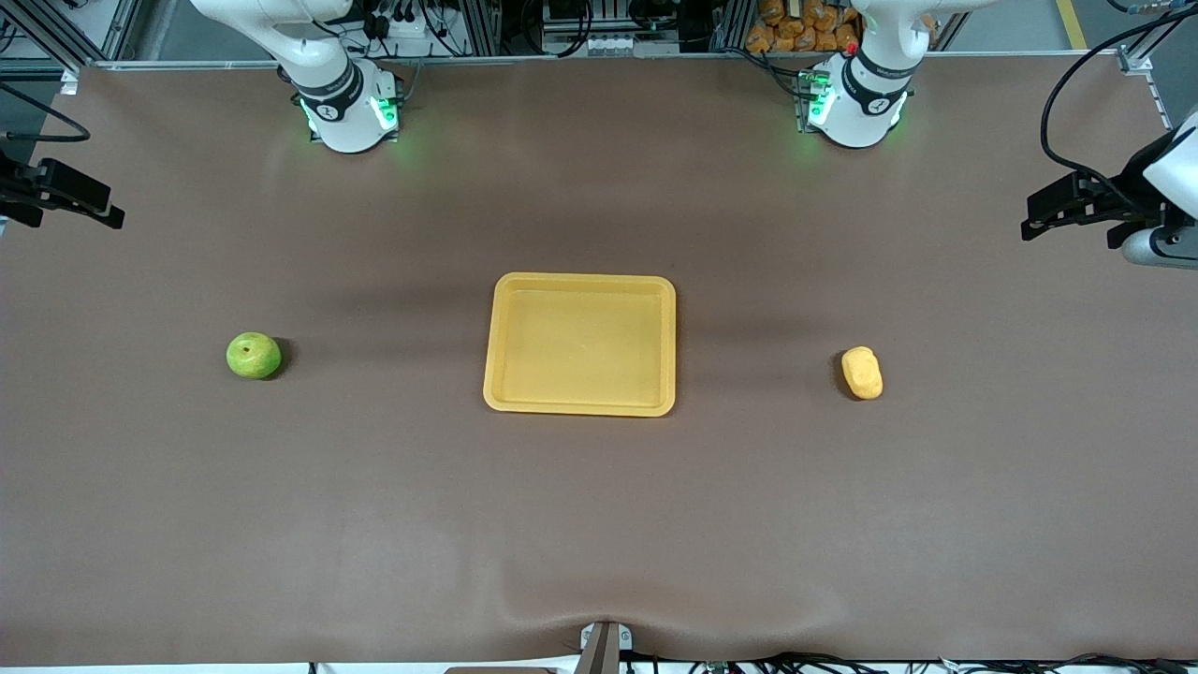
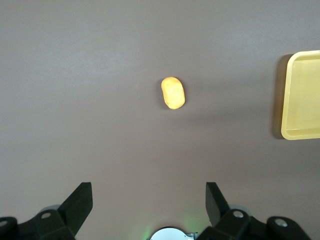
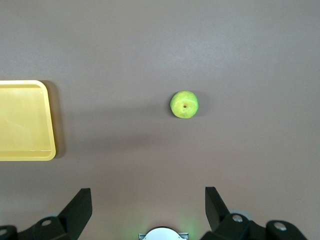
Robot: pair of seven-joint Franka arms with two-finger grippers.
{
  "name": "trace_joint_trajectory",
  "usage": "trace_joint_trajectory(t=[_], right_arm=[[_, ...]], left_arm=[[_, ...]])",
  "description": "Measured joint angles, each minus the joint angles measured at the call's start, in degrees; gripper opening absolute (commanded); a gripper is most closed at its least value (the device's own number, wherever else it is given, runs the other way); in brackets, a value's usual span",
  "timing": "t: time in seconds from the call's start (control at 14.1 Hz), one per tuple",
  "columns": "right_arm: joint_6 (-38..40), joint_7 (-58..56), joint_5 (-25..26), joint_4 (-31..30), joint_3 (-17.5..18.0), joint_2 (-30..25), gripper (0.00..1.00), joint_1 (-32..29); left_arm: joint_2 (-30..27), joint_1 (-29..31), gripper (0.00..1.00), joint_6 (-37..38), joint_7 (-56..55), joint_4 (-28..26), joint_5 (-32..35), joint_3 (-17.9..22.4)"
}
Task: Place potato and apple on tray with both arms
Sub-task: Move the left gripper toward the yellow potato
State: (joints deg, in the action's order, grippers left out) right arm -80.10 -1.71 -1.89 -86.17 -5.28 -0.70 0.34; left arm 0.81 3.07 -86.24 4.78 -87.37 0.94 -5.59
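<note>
You had both grippers spread: the left gripper (image 2: 149, 202) high over the potato (image 1: 862, 373), the right gripper (image 3: 148, 202) over the apple (image 1: 254, 356); the tray (image 1: 580, 407) sat between.

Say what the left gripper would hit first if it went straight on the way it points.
Probably the bare table. The open left gripper points down at the cloth, with the potato ahead of its fingers and the tray off to one side. Depth is unclear, so it might just reach the potato.
</note>
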Motion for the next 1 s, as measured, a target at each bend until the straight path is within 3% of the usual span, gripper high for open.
trace_joint_trajectory(t=[1.0], right_arm=[[0.12, 0.0, 0.02, -0.12, -0.14, 0.0, 1.0, 0.0]], left_arm=[[1.24, 0.04, 1.0, 3.26, -0.07, -2.37, 0.12, 0.02]])
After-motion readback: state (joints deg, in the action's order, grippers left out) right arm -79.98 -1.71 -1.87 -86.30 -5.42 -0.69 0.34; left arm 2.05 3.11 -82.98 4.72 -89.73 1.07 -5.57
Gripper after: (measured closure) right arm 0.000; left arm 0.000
